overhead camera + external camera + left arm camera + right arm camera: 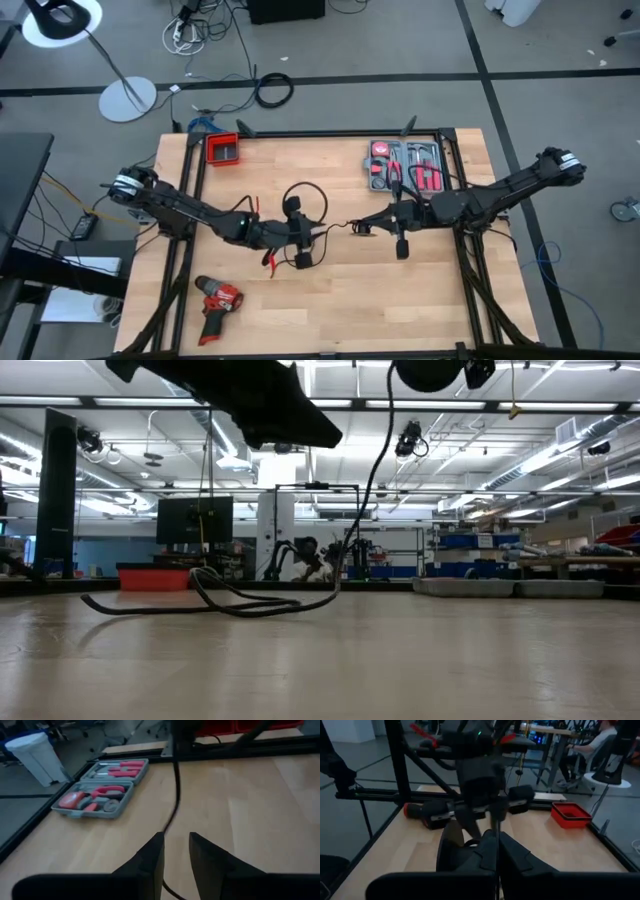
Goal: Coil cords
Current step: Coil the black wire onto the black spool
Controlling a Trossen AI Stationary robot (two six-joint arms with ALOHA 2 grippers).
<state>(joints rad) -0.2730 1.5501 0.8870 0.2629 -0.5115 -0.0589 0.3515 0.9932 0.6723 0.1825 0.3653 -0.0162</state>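
The thin black cord (340,228) spans the gap between my two grippers at mid-table. Behind them it lies in a loop on the wood (250,605) and rises from there toward the grippers. My left gripper (318,232) points toward the table's right, its fingers open (176,837). The cord (176,785) passes just beyond their tips. My right gripper (362,226) faces it from the right and is shut on the cord (495,832). My left gripper has the cord just ahead of its fingertips, not in the gap. My right gripper pinches a stretch of the cord (496,820) between its two fingers, roughly level, from the table's right. From there the cord runs on to the left gripper.
A red drill (215,300) lies near the front left. An open grey tool case (405,165) sits at the back right and a red bin (224,150) at the back left. A thicker black cable ring (272,90) lies on the floor beyond the table.
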